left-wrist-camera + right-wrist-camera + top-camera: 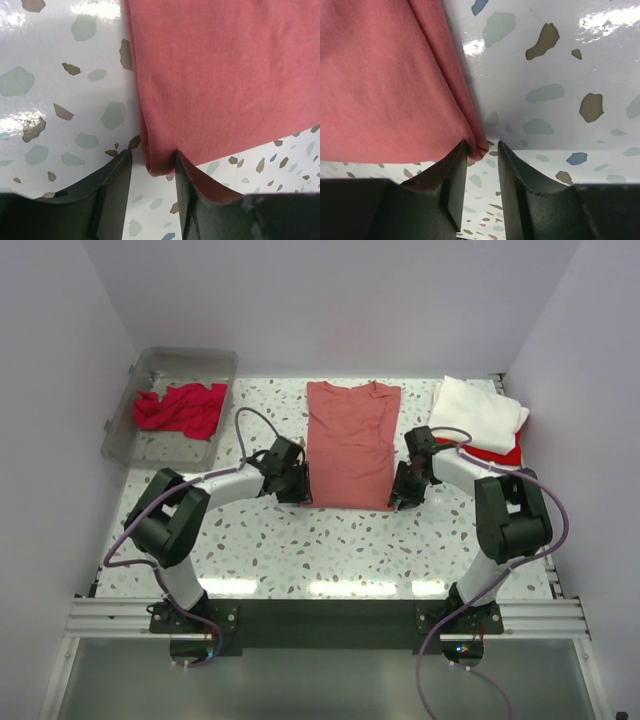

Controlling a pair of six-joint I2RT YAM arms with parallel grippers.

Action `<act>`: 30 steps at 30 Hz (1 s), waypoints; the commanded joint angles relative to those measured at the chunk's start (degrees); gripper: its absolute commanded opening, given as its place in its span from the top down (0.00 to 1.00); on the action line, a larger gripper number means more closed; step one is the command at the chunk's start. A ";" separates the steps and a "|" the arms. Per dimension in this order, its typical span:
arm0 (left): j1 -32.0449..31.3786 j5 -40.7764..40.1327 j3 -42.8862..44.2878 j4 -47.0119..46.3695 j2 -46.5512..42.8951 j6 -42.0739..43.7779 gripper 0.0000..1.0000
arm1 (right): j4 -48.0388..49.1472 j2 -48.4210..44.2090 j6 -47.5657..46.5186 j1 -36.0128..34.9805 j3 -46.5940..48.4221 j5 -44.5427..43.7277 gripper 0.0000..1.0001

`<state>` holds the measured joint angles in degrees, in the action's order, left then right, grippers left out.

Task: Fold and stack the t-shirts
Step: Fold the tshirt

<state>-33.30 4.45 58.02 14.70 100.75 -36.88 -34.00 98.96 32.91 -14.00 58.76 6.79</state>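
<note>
On the table (pixel 330 540), the coral shirt (pixel 350 445) lay centre, narrowed lengthwise but not yet folded short. The white shirt (pixel 480 410) sat stacked on the red shirt (pixel 497 453) far right. The crimson shirt (pixel 185 408) waited crumpled in the bin (pixel 120 440) far left. My left gripper (pixel 150 160) and right gripper (pixel 482 150), both part open, straddled the coral shirt's near corners, clamping nothing.

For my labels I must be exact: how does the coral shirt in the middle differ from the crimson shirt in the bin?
The coral shirt lies flat, folded into a long strip; the crimson shirt is crumpled. The coral shirt rests on the table, the crimson shirt inside the bin. The coral shirt looks faded, the crimson shirt vivid. Both are plain cloth.
</note>
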 commanded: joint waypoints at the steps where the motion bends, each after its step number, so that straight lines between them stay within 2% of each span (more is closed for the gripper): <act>1: -0.27 -0.58 1.13 1.65 1.90 -0.21 0.57 | 1.39 1.76 -0.83 -1.29 -1.11 1.56 0.67; 6: -0.28 0.12 1.22 0.95 2.17 -0.12 0.72 | 1.74 2.82 -0.65 -2.17 -1.54 2.97 0.80; 10: -0.36 0.47 1.22 0.95 2.43 0.32 0.90 | 1.31 3.26 -1.09 -2.35 -1.11 3.94 0.98; 11: -0.36 0.65 1.22 1.12 2.35 0.32 1.00 | 0.96 3.26 -1.35 -2.35 -0.93 3.94 1.00; 18: -0.36 1.96 -0.10 3.67 -1.25 3.47 1.00 | -6.76 -0.78 -4.42 -2.44 0.74 4.81 1.00; 24: -1.76 7.85 -1.24 10.60 -6.43 7.61 1.00 | -15.81 -7.19 -8.55 -2.70 -0.58 6.66 1.00; 30: -4.40 10.05 -3.26 17.55 -14.87 4.82 1.00 | -24.17 -16.58 -7.60 -6.65 -1.02 6.75 1.00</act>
<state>-36.62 11.97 55.48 26.04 91.07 -31.88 -49.84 87.44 26.24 -18.90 57.80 12.21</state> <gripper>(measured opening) 0.026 0.022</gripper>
